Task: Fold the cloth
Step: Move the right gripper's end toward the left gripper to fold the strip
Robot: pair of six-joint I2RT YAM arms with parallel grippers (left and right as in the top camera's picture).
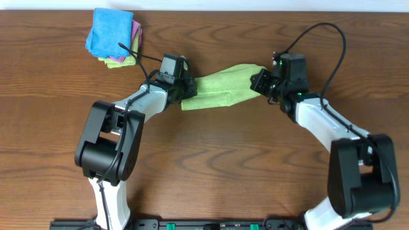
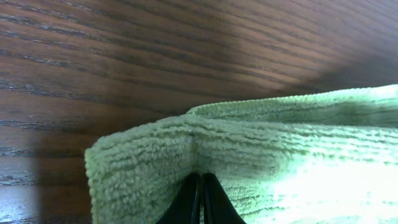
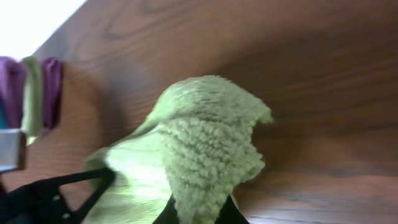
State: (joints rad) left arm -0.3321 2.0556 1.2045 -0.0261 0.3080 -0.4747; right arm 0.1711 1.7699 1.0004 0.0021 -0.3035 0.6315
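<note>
The cloth [image 1: 220, 89] stretches as a lime-green band across the far middle of the table [image 1: 223, 166], strung between the two arms. At its left end the left gripper [image 1: 185, 89] has it: in the left wrist view the dark fingers [image 2: 194, 202] are pressed together, pinching a doubled thickness of pile right at the rounded folded edge. At the right end the right gripper [image 1: 259, 83] is clamped on the other end. In the right wrist view a bunched, curled tuft of cloth rises out from between the jaws, which are closed on it and mostly buried under the fabric. Now the look of it: fluffy looped microfiber, layered on the left, about as broad and bunching toward the right, with a long crease running along its length. It casts a dark shadow on the wood grain beneath, though how much of the middle touches the table I cannot tell. Well apart, in the far left corner, sits a stack of folded cloths [image 1: 114, 37], bright blue on top with pink and green edges peeking out underneath.
</note>
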